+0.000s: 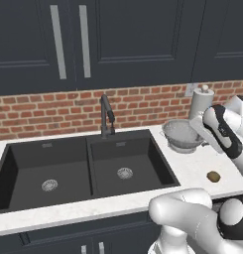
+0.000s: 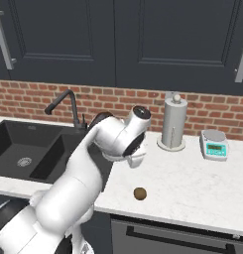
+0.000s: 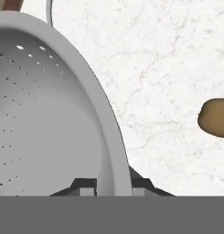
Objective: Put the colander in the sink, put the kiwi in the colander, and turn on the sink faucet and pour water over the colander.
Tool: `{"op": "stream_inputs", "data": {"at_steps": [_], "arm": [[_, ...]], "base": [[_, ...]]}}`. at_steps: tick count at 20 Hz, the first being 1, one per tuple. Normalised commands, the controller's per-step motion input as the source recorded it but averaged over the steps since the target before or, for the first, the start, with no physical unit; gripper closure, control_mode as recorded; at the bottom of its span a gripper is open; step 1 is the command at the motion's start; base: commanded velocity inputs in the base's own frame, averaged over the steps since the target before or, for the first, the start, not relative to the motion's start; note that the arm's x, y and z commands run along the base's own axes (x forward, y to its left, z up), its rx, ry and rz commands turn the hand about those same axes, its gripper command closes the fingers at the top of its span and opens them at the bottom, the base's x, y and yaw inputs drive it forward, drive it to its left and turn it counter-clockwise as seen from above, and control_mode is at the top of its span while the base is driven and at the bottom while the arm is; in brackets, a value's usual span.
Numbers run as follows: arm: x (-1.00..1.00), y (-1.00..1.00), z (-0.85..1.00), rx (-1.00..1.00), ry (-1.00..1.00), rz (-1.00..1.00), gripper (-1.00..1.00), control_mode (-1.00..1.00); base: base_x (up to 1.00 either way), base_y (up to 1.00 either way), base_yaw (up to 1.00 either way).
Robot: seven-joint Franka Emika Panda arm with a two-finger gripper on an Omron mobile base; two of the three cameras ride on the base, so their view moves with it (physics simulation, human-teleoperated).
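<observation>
**Two basins bare; colander rim pinched on the counter**

Two basins make up the sink: matte black, rectangular, each with a round silver drain, set into a white marbled counter. Neither basin holds anything. Behind the divider stands the sink faucet, slim, near-black, with a tall angled spout; no water shows at it.

The colander sits on the counter to the right of the sink, near the brick wall. It is a pale silvery metal bowl, smooth and rounded, with a thick rolled rim. In the hand view its inner wall is dotted with rows of fine holes.

The gripper is at the colander's rim, one dark finger tip inside the bowl and one outside. The jaws stand narrow, closed on the rim.

The kiwi lies on bare counter nearer the front edge, apart from the colander. It is small, brown, oval and dull-skinned.

Further right, by the wall, a white paper-towel holder stands upright, with a small grey scale beside it.
</observation>
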Motion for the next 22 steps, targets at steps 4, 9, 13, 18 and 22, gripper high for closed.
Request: {"op": "stream_inputs", "data": {"at_steps": [4,9,13,18,22], "arm": [[0.0,1.0,0.57,-0.02,-0.09,0.0,1.0,-1.0],[0.0,0.67,-0.03,0.07,-0.11,0.0,1.0,-1.0],[0.0,0.45,-0.28,0.14,-0.08,0.0,1.0,-1.0],[0.01,0.32,-0.21,0.18,-0.01,0.01,1.0,-1.0],[0.17,0.42,-0.34,0.07,0.06,0.01,1.0,-1.0]], "base": [[0.0,0.0,0.0],[0.0,0.0,0.0],[0.0,0.0,0.0],[0.0,0.0,0.0],[0.0,0.0,0.0]]}}
